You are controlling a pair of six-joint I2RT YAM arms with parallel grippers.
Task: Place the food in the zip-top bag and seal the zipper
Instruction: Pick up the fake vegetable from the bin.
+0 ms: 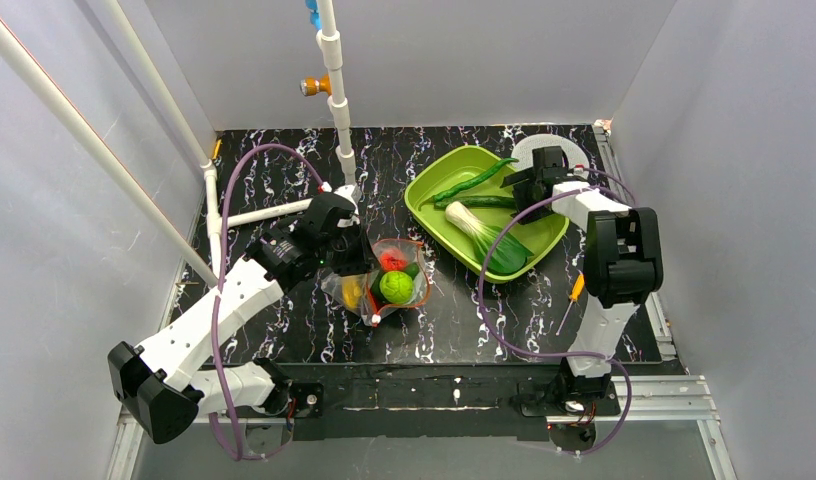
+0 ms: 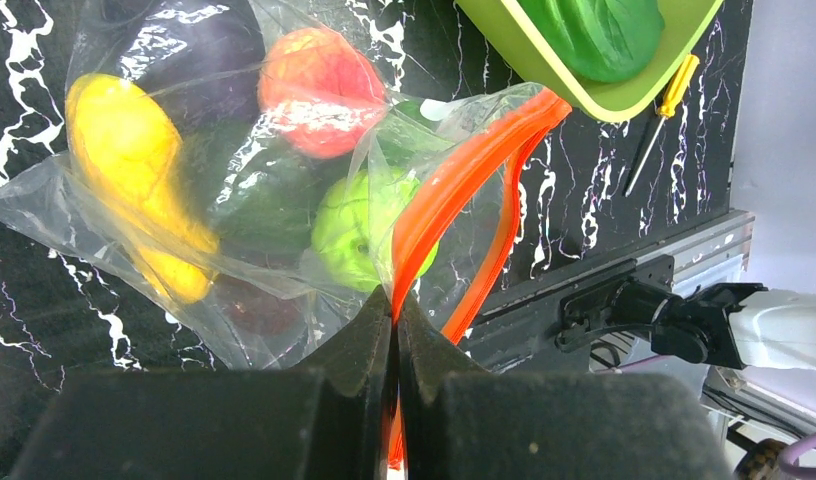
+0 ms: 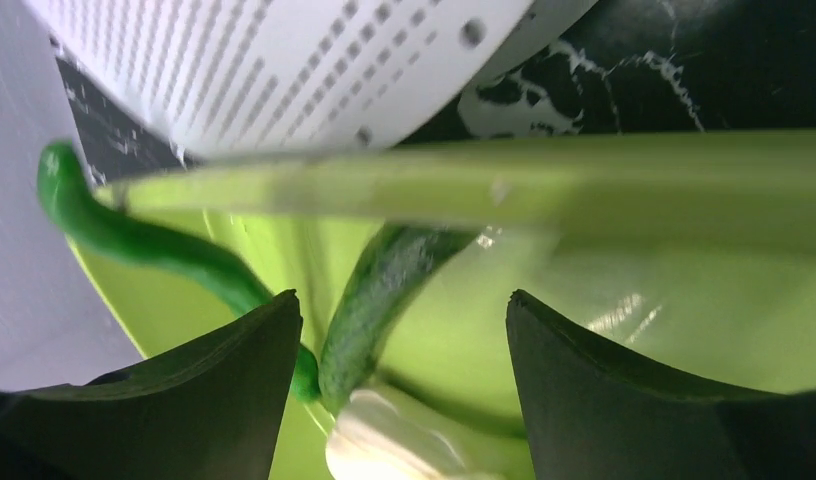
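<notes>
The clear zip-top bag (image 1: 384, 288) lies mid-table, holding a yellow fruit (image 2: 124, 150), a red-orange fruit (image 2: 319, 85), a round green one (image 2: 359, 230) and a dark eggplant (image 2: 194, 40). My left gripper (image 2: 395, 305) is shut on one side of the red-orange zipper (image 2: 454, 190), and the mouth gapes open. My right gripper (image 3: 404, 320) is open over the lime-green tray (image 1: 546, 228), close above the cucumber (image 3: 384, 290), with the long green pepper (image 3: 134, 235) at its left finger. The bok choy (image 1: 489, 240) lies in the tray too.
A white perforated disc (image 1: 544, 150) lies behind the tray, and shows in the right wrist view (image 3: 284, 70). An orange-handled screwdriver (image 1: 574, 298) lies right of the tray by the right arm. A white pipe frame (image 1: 339, 110) stands at the back left.
</notes>
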